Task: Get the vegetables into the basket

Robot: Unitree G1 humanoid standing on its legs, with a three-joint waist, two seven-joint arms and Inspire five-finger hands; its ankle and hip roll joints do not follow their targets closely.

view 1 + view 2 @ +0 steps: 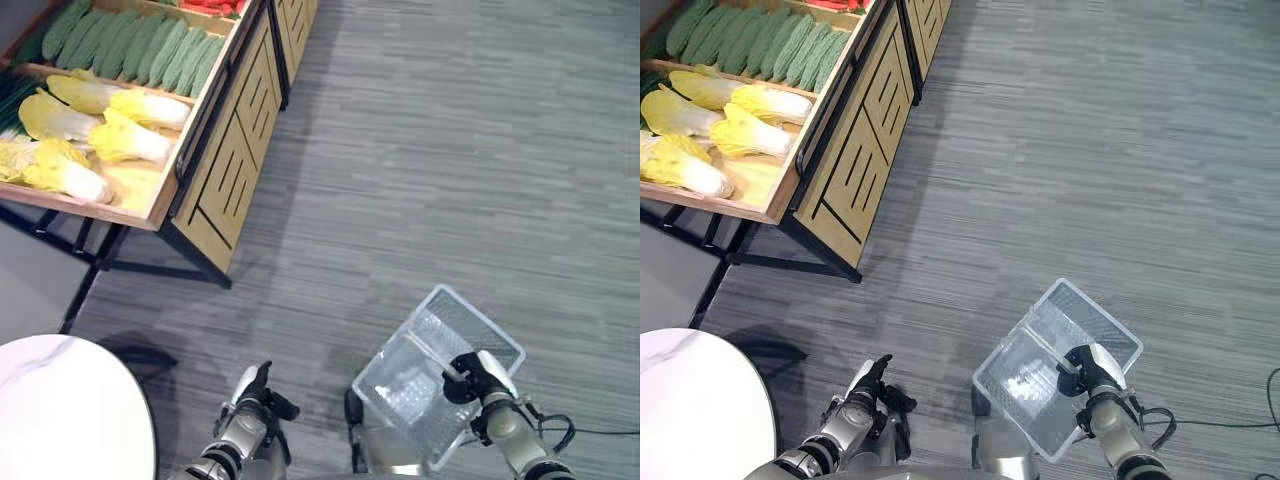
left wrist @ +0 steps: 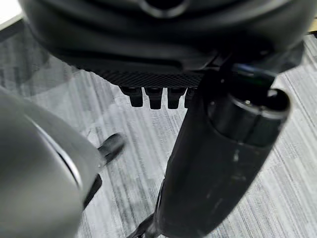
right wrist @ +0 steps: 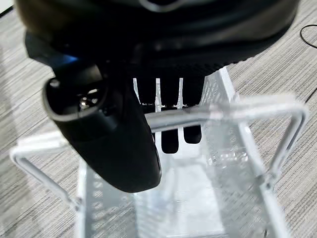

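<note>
I see my right hand (image 1: pixel 470 378) curled round the handle of an empty clear plastic basket (image 1: pixel 1015 385), which hangs low over the grey floor, well apart from the wooden produce stand (image 1: pixel 215 165) at the far left. Measured from that stand, the basket sits away to the right and nearer me, while my left hand (image 1: pixel 255 392), fingers loosely straight and holding nothing, is the closer hand to it. The cabbages (image 1: pixel 130 140) lie in the stand's near tray, their long axes running across it with leafy yellow ends mostly pointing away from the basket, and green bitter melons (image 1: pixel 150 45) fill the tray behind.
</note>
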